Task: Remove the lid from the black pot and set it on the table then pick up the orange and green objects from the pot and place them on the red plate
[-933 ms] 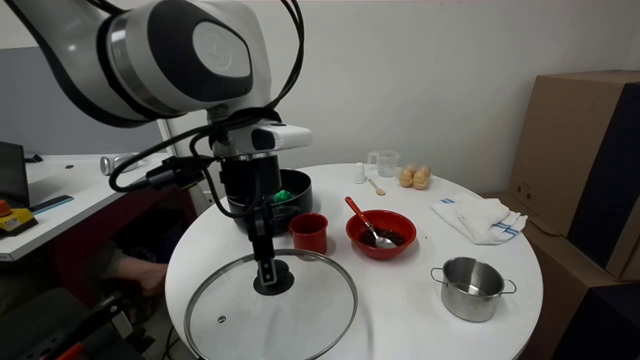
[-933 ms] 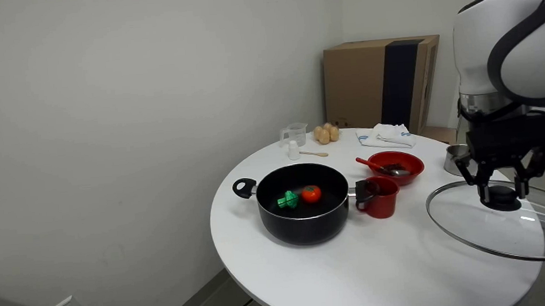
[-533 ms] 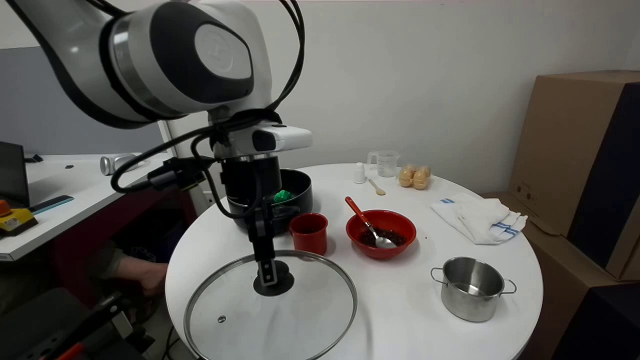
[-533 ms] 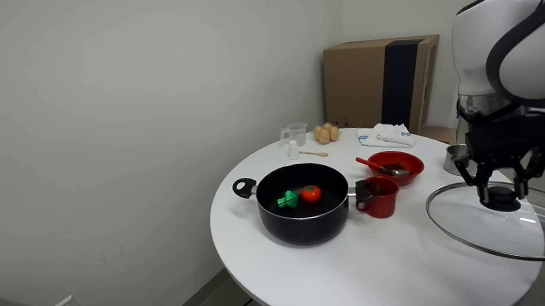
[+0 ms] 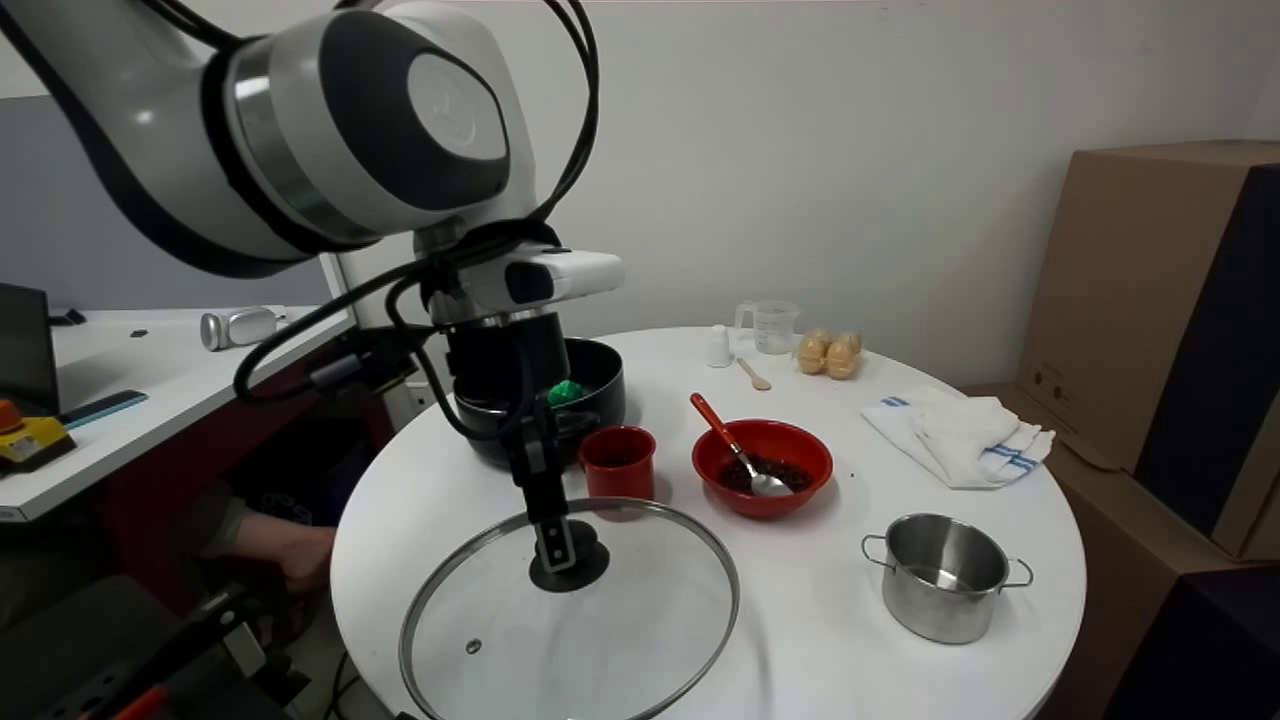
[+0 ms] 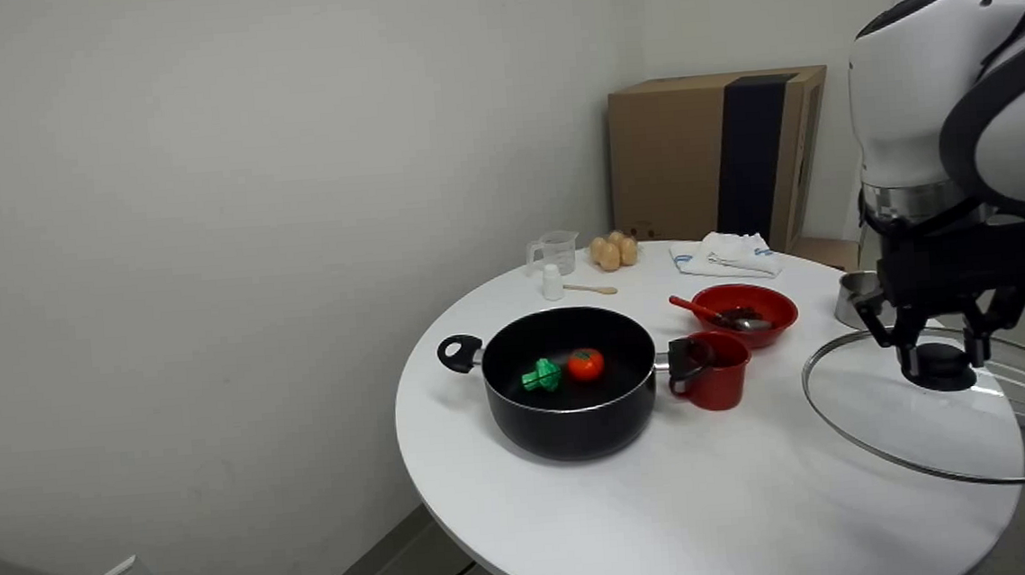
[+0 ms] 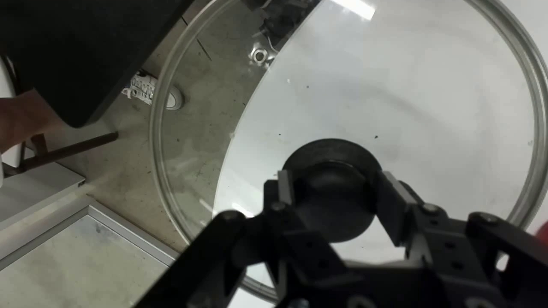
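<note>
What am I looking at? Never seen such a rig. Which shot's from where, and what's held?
It's a single robot arm with a two-finger gripper. Two views come from cameras outside the robot, looking from different places; the close-up comes from a camera on its wrist, looking down along the gripper. The gripper is closed on the black knob of a clear glass lid, which seems to hang above the round white table, partly past its edge. On the table stands a black pot with a green piece and an orange-red piece inside. Other things there include a red cup, a red bowl with a spoon in it, a small steel pot and a white towel.
</note>
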Tool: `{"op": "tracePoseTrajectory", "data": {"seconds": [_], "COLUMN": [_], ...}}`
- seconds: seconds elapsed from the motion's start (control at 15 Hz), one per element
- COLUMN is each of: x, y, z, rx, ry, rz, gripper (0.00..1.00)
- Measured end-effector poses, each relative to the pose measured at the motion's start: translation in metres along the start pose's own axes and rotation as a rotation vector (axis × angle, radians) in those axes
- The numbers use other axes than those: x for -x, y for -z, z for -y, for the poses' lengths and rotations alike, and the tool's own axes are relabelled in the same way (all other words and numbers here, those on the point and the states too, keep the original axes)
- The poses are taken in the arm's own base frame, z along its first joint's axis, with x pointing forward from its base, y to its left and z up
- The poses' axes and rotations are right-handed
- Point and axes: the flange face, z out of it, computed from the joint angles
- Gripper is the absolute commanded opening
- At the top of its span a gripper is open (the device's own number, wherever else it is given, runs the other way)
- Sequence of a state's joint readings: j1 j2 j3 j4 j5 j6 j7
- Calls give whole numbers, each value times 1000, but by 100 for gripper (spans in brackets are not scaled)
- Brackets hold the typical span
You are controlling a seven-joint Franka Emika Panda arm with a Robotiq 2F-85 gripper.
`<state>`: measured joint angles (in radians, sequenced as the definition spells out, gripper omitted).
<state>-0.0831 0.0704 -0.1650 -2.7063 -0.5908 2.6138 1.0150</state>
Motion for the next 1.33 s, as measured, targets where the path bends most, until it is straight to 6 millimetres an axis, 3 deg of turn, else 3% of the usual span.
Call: {"op": "tracePoseTrajectory", "data": {"seconds": [0.2,0.53,0.8,1.33], "x": [-15,-75,-92,-114], "y": [6,10,-22,-88], "z": [4,-10,-15,6], "rx": [-21,-38,3,3], "ry": [-78,-252,-327,-411], "rz": [-26,-70,-44,71], "gripper": [24,24,24,24]}}
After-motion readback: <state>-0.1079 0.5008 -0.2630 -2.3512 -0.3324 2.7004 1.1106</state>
